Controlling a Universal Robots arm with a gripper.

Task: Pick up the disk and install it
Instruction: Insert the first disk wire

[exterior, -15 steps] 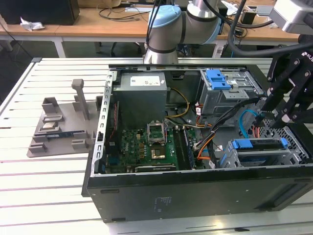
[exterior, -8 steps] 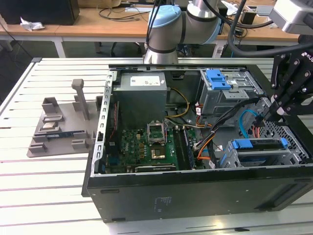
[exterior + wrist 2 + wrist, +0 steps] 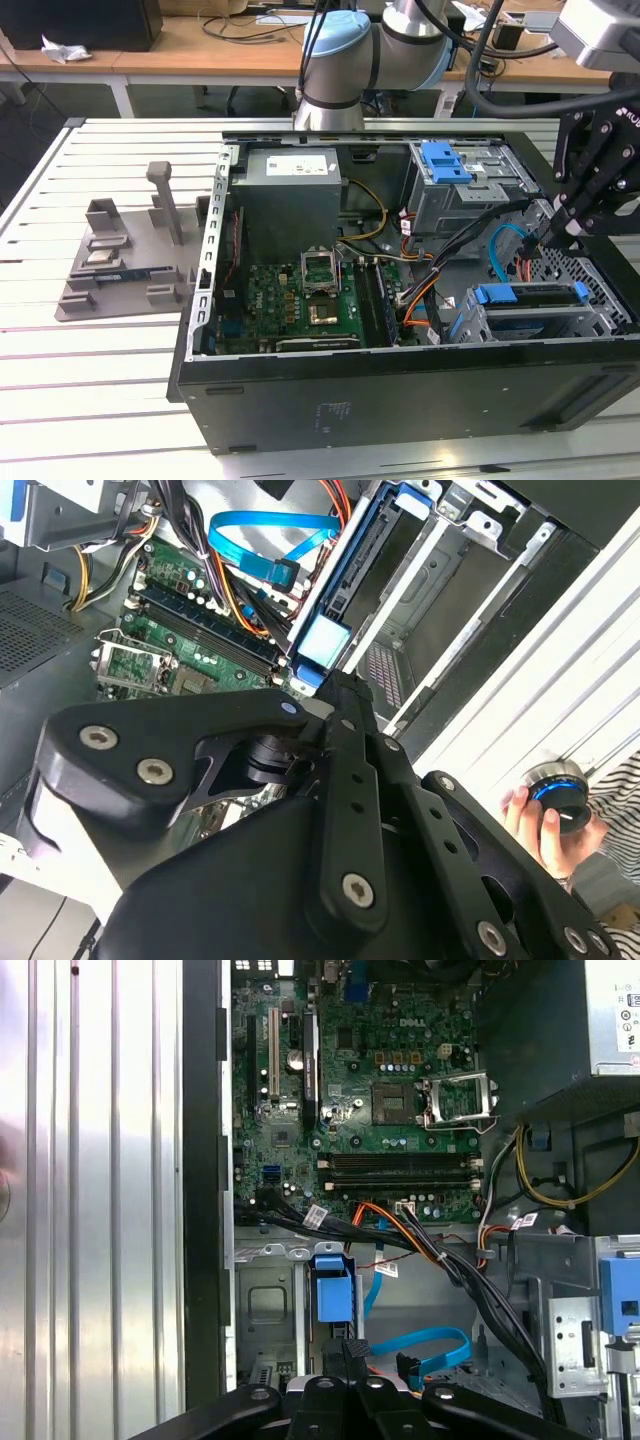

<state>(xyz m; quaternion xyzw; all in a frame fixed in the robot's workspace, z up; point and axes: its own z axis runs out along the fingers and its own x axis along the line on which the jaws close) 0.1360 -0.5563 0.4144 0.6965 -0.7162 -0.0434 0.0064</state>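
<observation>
The end effector (image 3: pixel 551 238) hangs over one end of the open computer case (image 3: pixel 400 405), which lies on the slatted surface (image 3: pixel 100 390). Its fingers are drawn together and grip nothing. The disk (image 3: pixel 530 296) sits slotted in the drive cage (image 3: pixel 470 330) just below the fingertips, its blue carrier uppermost.

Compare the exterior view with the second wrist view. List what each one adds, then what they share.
Exterior view adds: the grey stand on the slatted table at the exterior view's left, the grey power supply, and the arm's base behind the computer case.
Second wrist view adds: a person's hand holding a round knob with a blue ring.
Both show: the green motherboard, the blue flat cable, and the gripper close to the disk in its blue bracket in the drive bay.
</observation>
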